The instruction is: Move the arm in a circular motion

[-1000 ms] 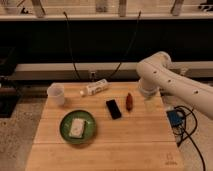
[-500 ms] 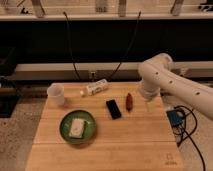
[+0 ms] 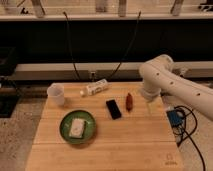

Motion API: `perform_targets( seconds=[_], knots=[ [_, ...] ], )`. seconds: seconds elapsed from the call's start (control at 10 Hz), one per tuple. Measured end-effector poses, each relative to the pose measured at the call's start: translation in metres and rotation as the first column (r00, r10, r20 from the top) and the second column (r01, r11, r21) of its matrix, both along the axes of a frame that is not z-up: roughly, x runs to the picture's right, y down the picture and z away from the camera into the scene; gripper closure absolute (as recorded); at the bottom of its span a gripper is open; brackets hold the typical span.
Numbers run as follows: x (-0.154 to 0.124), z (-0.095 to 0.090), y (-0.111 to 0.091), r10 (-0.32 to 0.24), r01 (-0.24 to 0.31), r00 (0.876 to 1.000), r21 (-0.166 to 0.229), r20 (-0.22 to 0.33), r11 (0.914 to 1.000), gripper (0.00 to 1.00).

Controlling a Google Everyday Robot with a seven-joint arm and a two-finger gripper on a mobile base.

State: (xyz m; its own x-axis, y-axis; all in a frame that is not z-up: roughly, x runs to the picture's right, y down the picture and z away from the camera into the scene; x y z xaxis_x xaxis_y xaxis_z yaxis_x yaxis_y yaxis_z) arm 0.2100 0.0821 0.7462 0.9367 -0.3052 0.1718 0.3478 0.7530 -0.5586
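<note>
The arm (image 3: 177, 87) is glossy white and thick, reaching in from the right edge to a bulbous elbow (image 3: 156, 70) above the table's far right corner. From the elbow a short segment drops straight down to the gripper (image 3: 151, 104), which hangs well above the wooden table (image 3: 130, 145). The gripper is right of a small reddish-brown object (image 3: 129, 101) and holds nothing that I can see.
On the table are a white cup (image 3: 56, 93), a white bottle lying on its side (image 3: 95, 88), a black phone (image 3: 113, 108) and a green plate (image 3: 67, 131) holding a white block (image 3: 77, 127). A blue box with cables (image 3: 176, 119) sits off the right edge.
The elbow and the gripper have drifted slightly to the right. The objects on the table have not moved.
</note>
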Motion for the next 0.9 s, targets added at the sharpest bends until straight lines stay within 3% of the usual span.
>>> perform_targets(
  seconds=[0.9],
  knots=[
    [-0.011,0.004,0.004,-0.045,0.046,0.998,-0.014,0.037,0.9989,0.20]
  ],
)
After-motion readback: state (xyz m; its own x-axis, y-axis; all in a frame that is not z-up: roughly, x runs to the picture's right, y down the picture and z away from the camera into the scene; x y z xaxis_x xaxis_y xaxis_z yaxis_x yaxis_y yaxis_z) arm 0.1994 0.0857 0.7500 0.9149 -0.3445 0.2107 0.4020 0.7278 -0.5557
